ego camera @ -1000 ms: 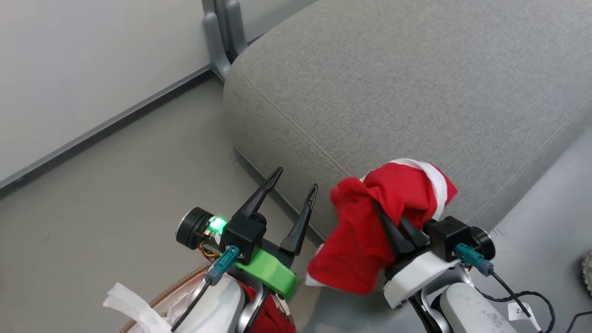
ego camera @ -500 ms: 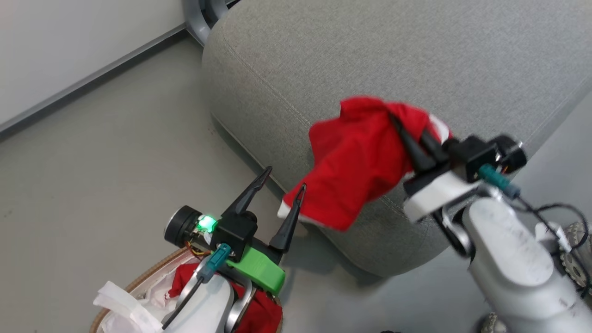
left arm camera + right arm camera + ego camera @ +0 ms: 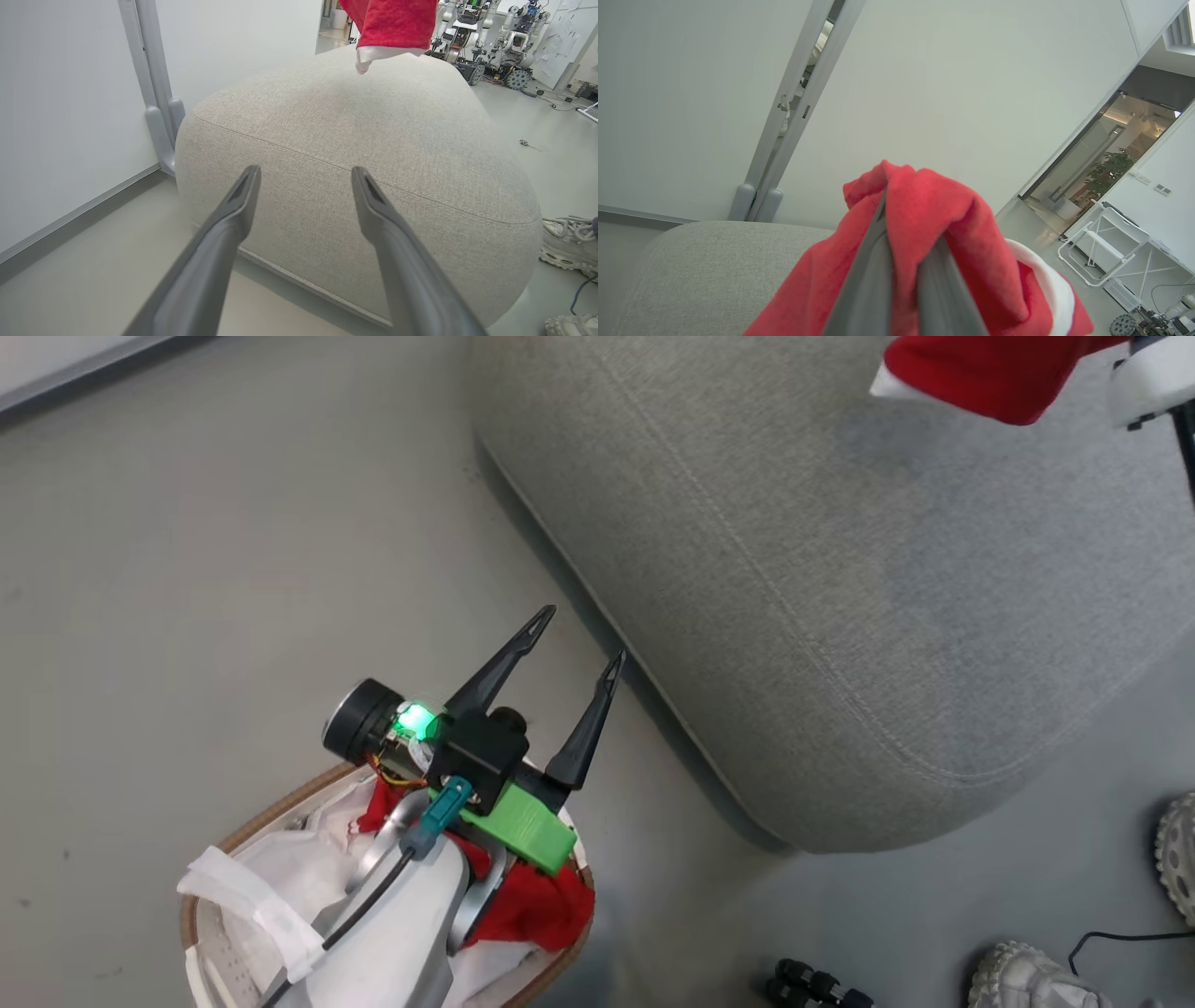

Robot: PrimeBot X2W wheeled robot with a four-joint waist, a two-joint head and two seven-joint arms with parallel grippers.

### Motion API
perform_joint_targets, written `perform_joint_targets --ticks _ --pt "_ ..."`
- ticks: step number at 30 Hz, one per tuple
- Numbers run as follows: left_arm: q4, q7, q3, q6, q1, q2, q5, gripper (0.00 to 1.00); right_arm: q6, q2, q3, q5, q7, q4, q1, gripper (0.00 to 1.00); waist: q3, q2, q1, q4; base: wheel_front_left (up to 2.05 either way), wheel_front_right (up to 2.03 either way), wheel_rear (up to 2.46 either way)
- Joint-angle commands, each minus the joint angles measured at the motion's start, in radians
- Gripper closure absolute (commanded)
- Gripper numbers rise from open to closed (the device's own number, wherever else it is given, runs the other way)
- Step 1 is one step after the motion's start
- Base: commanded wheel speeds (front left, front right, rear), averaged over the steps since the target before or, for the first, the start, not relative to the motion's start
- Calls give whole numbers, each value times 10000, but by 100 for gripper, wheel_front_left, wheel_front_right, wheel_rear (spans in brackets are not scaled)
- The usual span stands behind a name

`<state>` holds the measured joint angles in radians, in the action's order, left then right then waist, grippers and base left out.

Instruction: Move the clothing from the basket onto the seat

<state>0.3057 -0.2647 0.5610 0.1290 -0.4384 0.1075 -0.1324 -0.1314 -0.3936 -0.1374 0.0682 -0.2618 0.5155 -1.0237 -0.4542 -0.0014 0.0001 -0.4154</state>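
The left arm's pale forearm reaches over the basket (image 3: 217, 959), which stands on the floor (image 3: 233, 569) near the seat's near-left corner. The left gripper (image 3: 582, 635) hovers above the basket's far rim. Its two dark fingers point up and away toward the side of the seat (image 3: 794, 569), and a green lamp (image 3: 415, 719) is lit on the wrist. The jaws of this gripper are spread wide, with nothing between them and no contact with seat or floor. In the left wrist view the seat's stitched front edge shows through the gap between the fingers. The right arm is extended far and to the right, over the top of the seat, and only a pale piece of its wrist is seen at the head view's far-right corner. The right gripper (image 3: 906, 233) has its jaws pressed together, pinching a bunched fold of one red garment (image 3: 990, 373). The fabric wraps over both fingers, and a white trim band lies at the right side. This garment hangs from the jaws above the seat's upper surface, its white-edged hem lowest and a soft shadow on the cushion beneath it. Whether the hem touches the cushion cannot be told. The second red garment (image 3: 532, 905) lies in the basket, on the right side against the rim, partly under the left forearm and beside the crumpled white liner (image 3: 252, 887). A pale shoe (image 3: 1027, 980) rests on the floor near the seat's right end.
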Motion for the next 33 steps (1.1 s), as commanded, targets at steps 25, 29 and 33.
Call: perform_joint_targets --ticks 25,29,33 --pt "-274 6 -403 23 -183 28 108 0 14 1587 2037 -436 -34 2097 2556 0 -931 14 -1 1561 0 0 0" --pt "-298 6 -729 22 189 -108 70 0 14 1585 1863 -391 -34 1788 3477 0 -200 14 -1 1538 0 0 0" --pt "-257 6 -1222 -36 694 -183 101 0 14 1666 1492 -122 -34 1330 4381 0 518 14 -1 1627 0 0 0"
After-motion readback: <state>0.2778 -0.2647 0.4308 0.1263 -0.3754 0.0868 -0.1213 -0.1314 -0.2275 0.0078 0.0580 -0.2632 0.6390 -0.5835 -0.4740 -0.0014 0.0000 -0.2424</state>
